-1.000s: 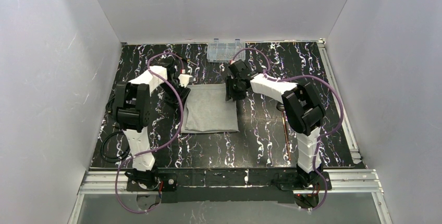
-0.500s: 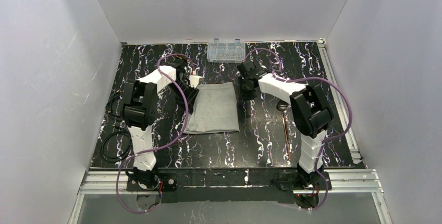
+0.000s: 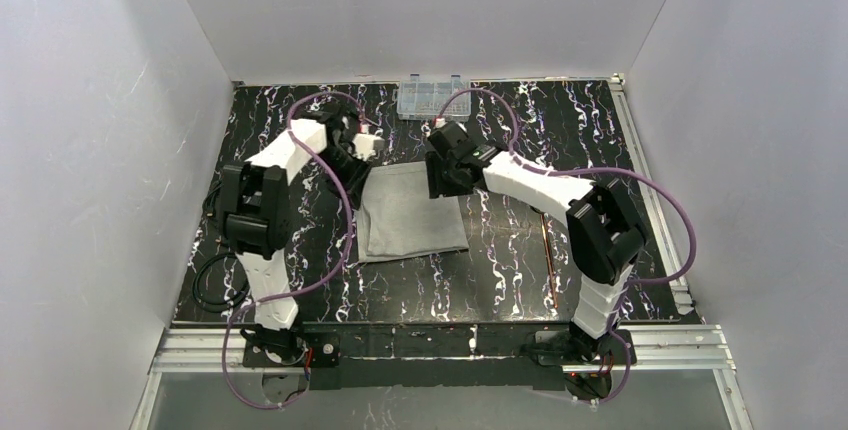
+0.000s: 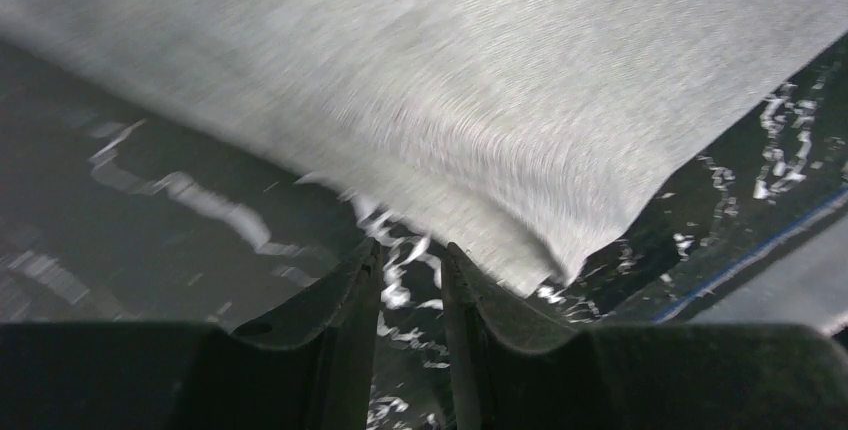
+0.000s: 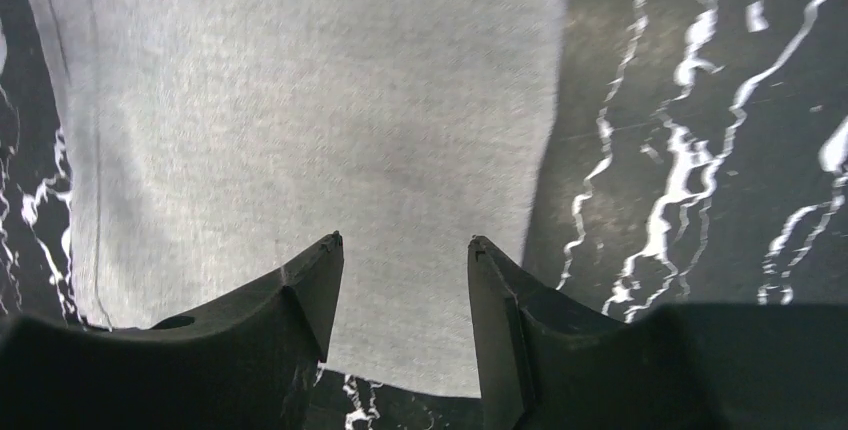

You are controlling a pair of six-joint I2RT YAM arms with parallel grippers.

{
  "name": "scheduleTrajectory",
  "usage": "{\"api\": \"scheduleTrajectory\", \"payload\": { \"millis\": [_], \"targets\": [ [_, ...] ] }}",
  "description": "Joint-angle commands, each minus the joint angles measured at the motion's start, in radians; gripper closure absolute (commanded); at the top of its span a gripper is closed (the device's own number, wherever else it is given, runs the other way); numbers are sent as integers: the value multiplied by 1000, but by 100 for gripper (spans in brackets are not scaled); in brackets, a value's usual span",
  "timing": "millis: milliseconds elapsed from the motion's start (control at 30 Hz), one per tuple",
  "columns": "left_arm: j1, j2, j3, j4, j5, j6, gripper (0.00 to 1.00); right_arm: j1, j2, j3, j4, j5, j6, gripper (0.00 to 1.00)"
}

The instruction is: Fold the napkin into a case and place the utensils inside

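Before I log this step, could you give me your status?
Left gripper narrowly open, empty, beside napkin corner. Right gripper open over napkin. Nothing on it.

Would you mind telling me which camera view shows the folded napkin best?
The top external view: nearly the whole napkin lies in frame. The left wrist view shows only a blurred corner; the right wrist view a cropped part.

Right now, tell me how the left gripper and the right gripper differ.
The left gripper has jaws nearly together; the right gripper has them wider apart. The left gripper points at bare table just off the napkin; the right gripper sits over the napkin itself. Both hold nothing.
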Motion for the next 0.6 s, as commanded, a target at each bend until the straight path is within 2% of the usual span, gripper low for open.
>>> {"api": "scheduleTrajectory", "payload": {
  "millis": [0, 133, 333, 567],
  "targets": [
    [98, -127, -13, -6, -167, 54, 73, 21, 16, 19, -33, 46, 8, 42],
    [141, -144, -12, 11, -166, 48, 72, 21, 11, -4, 6, 15, 0, 43],
    [124, -77, 43, 56, -130, -33, 62, 10, 84, 65, 5, 33, -35, 45],
    [97, 68, 130, 96, -175, -72, 60, -129, 176, 187, 18, -42, -73, 38]
  ]
}}
